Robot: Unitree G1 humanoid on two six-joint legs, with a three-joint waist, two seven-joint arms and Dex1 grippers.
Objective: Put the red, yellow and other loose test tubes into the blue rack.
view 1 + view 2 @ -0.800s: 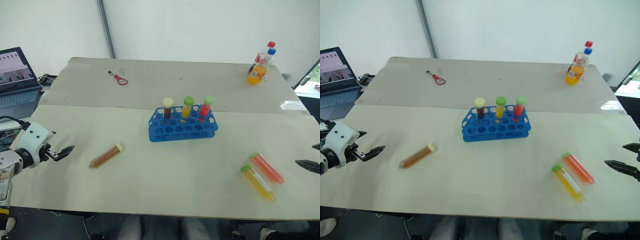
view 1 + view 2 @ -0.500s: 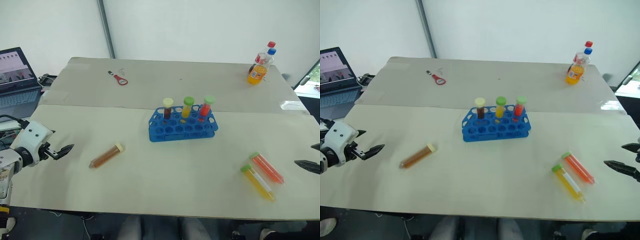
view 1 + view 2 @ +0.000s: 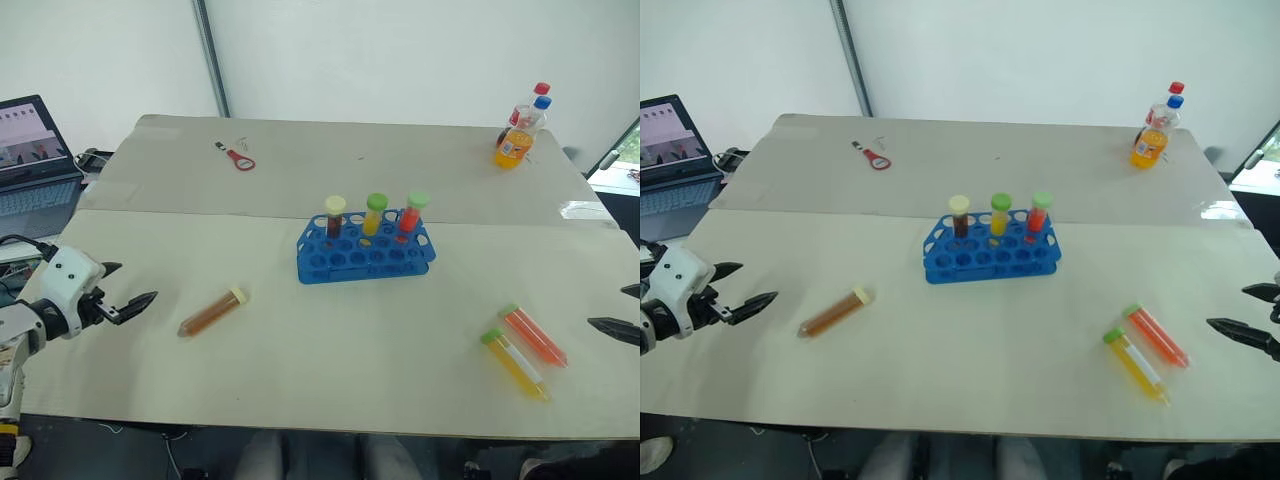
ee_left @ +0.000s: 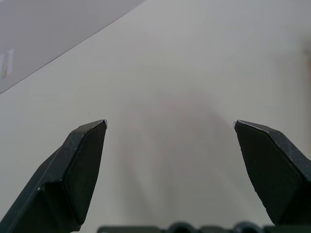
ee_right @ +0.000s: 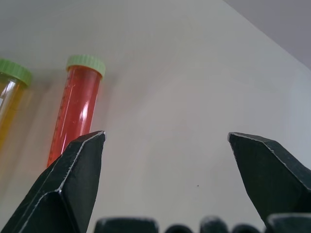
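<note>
My left claw [image 3: 128, 292] hangs wide open and empty over the table [image 3: 300, 350], near its left edge. The brown tube [image 3: 212, 311] lies on its side between that claw and the blue rack [image 3: 366, 257], apart from both. My right claw [image 3: 1250, 312] is spread wide too, holding nothing, near the right edge. Just beside it lie the red tube [image 5: 75, 109] and the yellow tube [image 3: 515, 364], side by side. The rack stands mid-table with three capped tubes upright in its back row.

Amber tube [image 3: 213, 312], red tube [image 3: 534, 335], yellow tube [image 3: 515, 365] lying loose; blue rack [image 3: 365, 255] mid-table.
</note>
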